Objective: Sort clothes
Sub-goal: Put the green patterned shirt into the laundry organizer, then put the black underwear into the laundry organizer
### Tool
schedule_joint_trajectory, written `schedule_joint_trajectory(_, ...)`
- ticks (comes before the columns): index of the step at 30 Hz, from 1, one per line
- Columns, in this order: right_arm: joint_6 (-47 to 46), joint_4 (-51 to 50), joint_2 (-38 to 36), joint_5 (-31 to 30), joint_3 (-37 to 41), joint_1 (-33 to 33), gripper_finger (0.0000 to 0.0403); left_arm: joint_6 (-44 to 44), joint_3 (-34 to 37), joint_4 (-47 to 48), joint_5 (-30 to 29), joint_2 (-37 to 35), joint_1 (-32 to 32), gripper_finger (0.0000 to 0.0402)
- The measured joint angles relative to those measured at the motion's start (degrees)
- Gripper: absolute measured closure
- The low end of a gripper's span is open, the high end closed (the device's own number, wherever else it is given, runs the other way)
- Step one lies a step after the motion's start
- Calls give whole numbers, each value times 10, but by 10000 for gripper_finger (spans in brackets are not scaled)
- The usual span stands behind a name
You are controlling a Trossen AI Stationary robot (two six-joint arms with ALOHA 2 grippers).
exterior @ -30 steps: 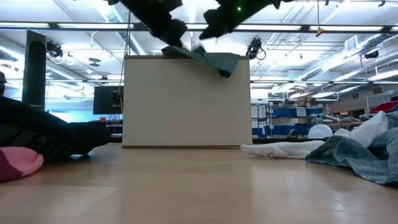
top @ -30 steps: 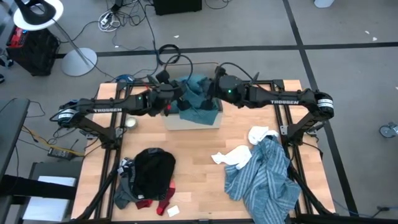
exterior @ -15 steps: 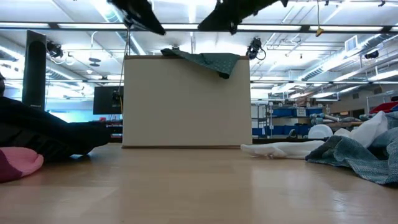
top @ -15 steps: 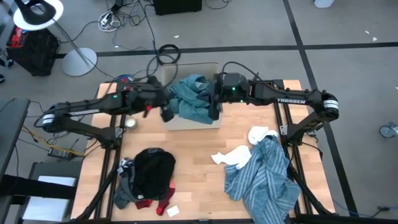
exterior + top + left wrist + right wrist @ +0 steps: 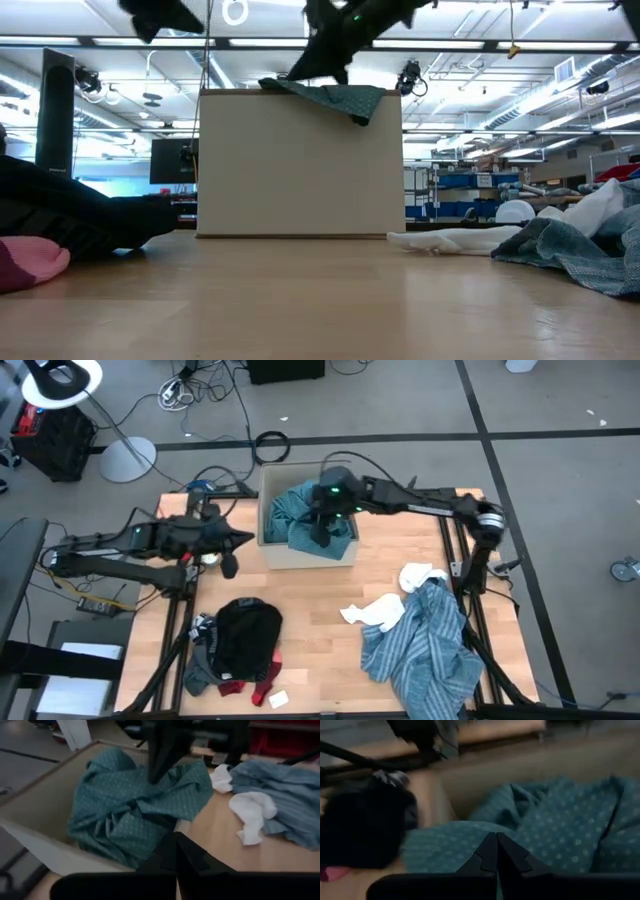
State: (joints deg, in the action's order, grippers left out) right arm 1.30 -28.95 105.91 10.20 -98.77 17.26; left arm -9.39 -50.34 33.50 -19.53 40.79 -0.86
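Hovering over the cardboard box [image 5: 305,552], right pincer [image 5: 322,540] pinched closed, empty, just above the teal garment [image 5: 305,520] heaped inside | left pincer [image 5: 228,563] closed, empty, beside the box | black clothes [image 5: 245,635] and striped shirt [image 5: 425,650] on worktop [image 5: 320,650].

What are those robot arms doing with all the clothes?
They are sorting them. A teal shirt lies bunched in the cardboard box, with the right gripper above it, shut and empty. The left gripper is beside the box, also shut. A black pile and a striped shirt wait on the table.
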Motion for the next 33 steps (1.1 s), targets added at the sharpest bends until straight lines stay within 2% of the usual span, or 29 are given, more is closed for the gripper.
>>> schedule_joint_trajectory(4,-31,-100,88,-5,-96,29,403,-35,52,-26,0,-55,24,401)
schedule_joint_trajectory(7,-64,-137,144,-8,-132,56,403,-48,84,-44,0,-83,41,402)
schedule_joint_trajectory(11,-100,-156,197,-10,-149,90,403,-64,123,-77,0,-100,66,402)
schedule_joint_trajectory(15,-98,-174,223,-9,-149,108,403,-93,148,-81,-1,-101,86,401)
schedule_joint_trajectory(21,-76,-193,190,-11,-147,100,402,-131,167,-88,-7,-101,111,402)
schedule_joint_trajectory(33,-21,-264,-10,-16,-145,44,400,-149,168,-98,-56,-97,156,402)
